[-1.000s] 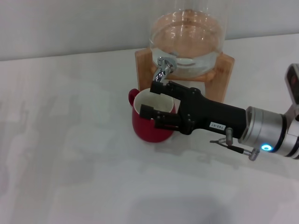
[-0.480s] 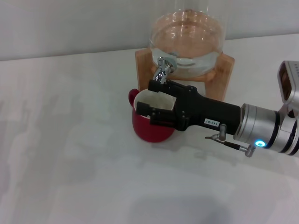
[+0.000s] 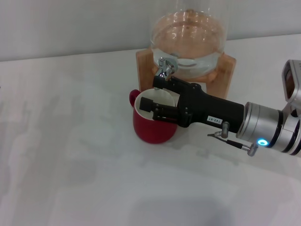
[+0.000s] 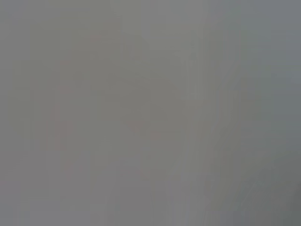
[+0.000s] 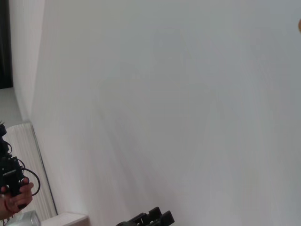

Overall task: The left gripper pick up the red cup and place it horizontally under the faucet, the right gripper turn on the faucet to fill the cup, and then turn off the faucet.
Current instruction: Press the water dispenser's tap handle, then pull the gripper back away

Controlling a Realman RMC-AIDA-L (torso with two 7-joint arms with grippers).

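Head view: your right gripper (image 3: 152,93) reaches in from 3 o'clock, silver wrist with blue light at the right edge of the scene, long black body slanting up toward 10 o'clock. Fingers are spread apart. One fingertip lies at the base of the faucet (image 3: 165,69), touching or just short of its spout; the contact itself you cannot confirm. The other finger hangs over the mouth of the red cup (image 3: 151,123), above the cream inside.

Red cup: upright on the white table (image 3: 70,141), directly at 6 o'clock of the faucet, spout above its opening. Handle points to 10 o'clock. Nothing grips the cup. Whether water stands in it you cannot tell; the gripper covers much of the opening.

Faucet: fixed to the front of the glass dispenser (image 3: 188,35), which sits in a wooden stand (image 3: 225,70) at 12 o'clock of the table. Lever position too small to read.

Left gripper: out of the head view. Left wrist view is a uniform grey blur. Right wrist view shows white table surface and a black finger part at one edge.
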